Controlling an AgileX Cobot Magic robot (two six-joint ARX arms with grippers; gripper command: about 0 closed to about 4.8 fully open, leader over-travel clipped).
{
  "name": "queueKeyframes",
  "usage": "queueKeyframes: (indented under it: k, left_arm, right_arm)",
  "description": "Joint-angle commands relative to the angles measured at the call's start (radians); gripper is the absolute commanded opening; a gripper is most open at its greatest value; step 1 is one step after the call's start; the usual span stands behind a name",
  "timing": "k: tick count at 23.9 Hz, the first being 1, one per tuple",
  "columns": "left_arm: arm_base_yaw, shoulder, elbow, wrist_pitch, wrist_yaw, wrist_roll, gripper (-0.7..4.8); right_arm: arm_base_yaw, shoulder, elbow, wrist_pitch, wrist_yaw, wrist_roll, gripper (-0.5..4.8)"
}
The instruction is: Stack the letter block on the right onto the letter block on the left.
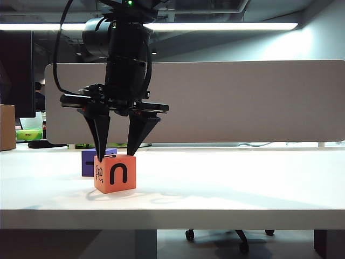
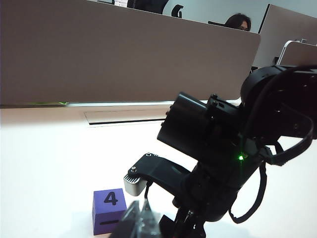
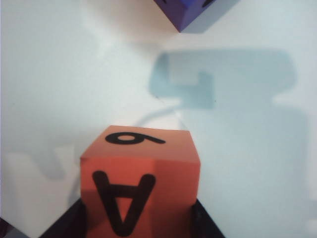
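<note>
Right gripper (image 1: 117, 155): left of centre in the exterior view, pointing down, fingers flanking the orange block's sides; contact unclear, grasp cannot be told.
Left gripper (image 2: 141, 223): lower edge of its wrist view, shut and empty.
Orange block (image 1: 114, 173): on the white table (image 1: 232, 183).
Purple block (image 1: 89, 162): just behind, partly hidden.

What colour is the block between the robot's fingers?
Orange, with black characters printed on its faces. The orange block shows best in the right wrist view, between the right gripper fingers.
</note>
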Motion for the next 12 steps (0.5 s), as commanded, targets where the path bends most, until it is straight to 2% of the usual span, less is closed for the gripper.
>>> queueKeyframes:
  k: [1,12]
  left_arm:
    - [-0.002,0.000,0.006,0.013,0.007,0.000,-0.05]
    - [-0.002,0.000,0.006,0.013,0.007,0.000,-0.05]
  right_arm:
    - [0.001,-0.008,0.001,0.010,-0.002,0.000,2.55]
    - [0.000,-0.027,0.002,0.006,-0.002,-0.019,2.51]
